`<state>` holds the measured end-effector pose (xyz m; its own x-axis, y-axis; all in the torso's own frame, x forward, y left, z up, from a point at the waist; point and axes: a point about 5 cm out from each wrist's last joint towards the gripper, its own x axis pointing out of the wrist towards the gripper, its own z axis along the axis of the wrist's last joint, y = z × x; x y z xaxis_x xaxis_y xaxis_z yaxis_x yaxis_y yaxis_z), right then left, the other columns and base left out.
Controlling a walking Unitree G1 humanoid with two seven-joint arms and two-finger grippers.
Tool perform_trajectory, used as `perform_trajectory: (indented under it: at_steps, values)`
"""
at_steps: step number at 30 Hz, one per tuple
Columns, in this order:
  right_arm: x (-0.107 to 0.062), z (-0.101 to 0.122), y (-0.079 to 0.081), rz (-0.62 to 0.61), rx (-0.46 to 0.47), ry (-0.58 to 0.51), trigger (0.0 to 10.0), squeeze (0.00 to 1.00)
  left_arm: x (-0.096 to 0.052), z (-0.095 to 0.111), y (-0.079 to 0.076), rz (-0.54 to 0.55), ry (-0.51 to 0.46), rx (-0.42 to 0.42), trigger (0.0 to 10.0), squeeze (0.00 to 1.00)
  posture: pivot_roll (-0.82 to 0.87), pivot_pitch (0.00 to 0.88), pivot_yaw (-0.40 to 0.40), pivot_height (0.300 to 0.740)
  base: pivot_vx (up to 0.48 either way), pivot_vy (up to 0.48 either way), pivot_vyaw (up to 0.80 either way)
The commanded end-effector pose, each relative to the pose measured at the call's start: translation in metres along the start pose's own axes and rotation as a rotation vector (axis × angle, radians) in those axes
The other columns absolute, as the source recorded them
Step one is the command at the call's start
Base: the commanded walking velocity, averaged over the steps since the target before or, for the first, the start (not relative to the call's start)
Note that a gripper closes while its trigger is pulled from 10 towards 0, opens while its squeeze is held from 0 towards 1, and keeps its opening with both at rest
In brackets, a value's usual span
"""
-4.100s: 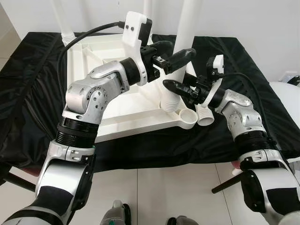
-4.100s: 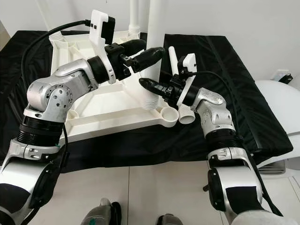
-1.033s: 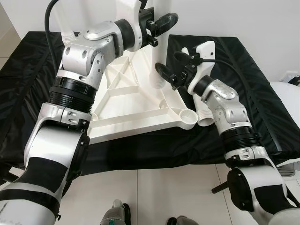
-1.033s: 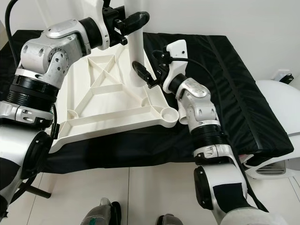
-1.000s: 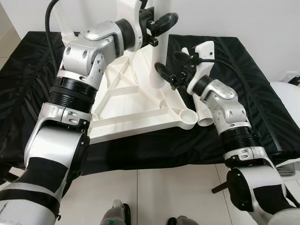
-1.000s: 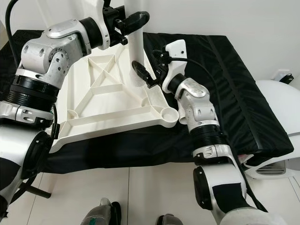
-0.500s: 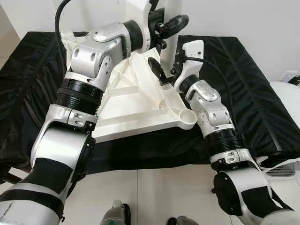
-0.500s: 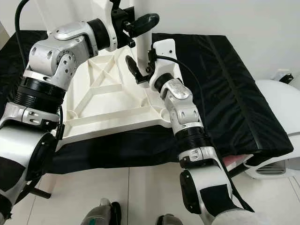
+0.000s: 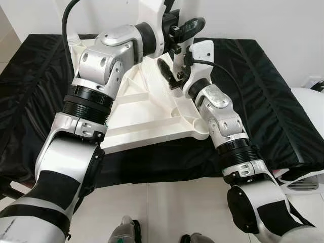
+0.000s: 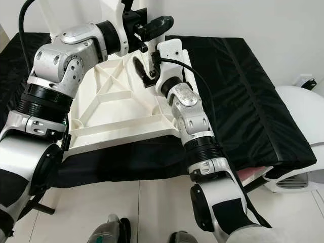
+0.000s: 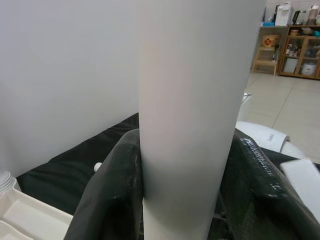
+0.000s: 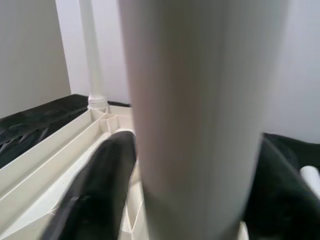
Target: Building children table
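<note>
The white plastic table top lay upside down on a black cloth, its ribbed underside facing up and its long edge running roughly from the robot's near right toward the far left. A round leg socket showed at the near right corner of the frame, and another white leg stood upright in a far corner socket.

A white table leg, a plain round tube, stood upright on the table top near its far right part, its long axis vertical and its upper end running out of the top of the head views. Its foot was hidden behind the right arm, so whether it sat in a socket could not be told.

The left gripper reached in from the robot's left, high on the leg, with its two black fingers clasped around the tube, one on each side and pressing its surface. The right gripper came up from the near right and took the same leg lower down, just beneath the left gripper; in the right wrist view one black finger lay on each side of the tube, closed against it. The two grippers were near each other but apart.

A white rounded object stood on the floor to the right of the cloth, and pale floor tiles lay in front.
</note>
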<state>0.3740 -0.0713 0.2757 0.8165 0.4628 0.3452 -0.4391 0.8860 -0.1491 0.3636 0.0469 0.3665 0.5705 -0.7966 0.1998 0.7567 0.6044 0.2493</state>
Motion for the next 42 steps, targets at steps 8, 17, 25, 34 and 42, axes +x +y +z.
perform_trajectory:
  at_steps: [8, 17, 25, 34, 42]
  values:
    - [0.003, 0.015, 0.000, 0.012, -0.025, -0.045, 0.0, 0.00, 0.002, 0.008, -0.003, -0.025, -0.022, 0.032, 10.0, 0.00, -0.01, 0.118, 0.000, 0.740, 0.000, 0.000, 0.00]
    - [0.001, 0.016, -0.003, -0.005, -0.028, -0.036, 0.0, 0.00, 0.002, 0.005, -0.004, -0.035, -0.011, 0.041, 10.0, 0.00, -0.01, 0.129, 0.002, 0.740, 0.000, 0.000, 0.00]
    - [0.000, 0.012, -0.009, -0.037, -0.018, -0.013, 10.0, 0.00, 0.001, 0.005, -0.008, -0.082, -0.030, -0.052, 10.0, 1.00, -0.01, 0.135, 0.004, 0.740, 0.000, 0.000, 0.00]
    - [-0.002, 0.009, -0.018, -0.078, -0.008, 0.005, 10.0, 0.00, -0.006, 0.007, -0.003, -0.067, -0.052, -0.111, 10.0, 1.00, -0.01, 0.132, 0.001, 0.740, 0.000, 0.000, 0.00]
    - [-0.007, 0.007, -0.033, -0.125, -0.021, 0.018, 10.0, 0.00, -0.014, 0.000, 0.005, -0.001, -0.050, -0.144, 10.0, 1.00, 0.00, 0.127, -0.003, 0.740, 0.000, 0.000, 0.00]
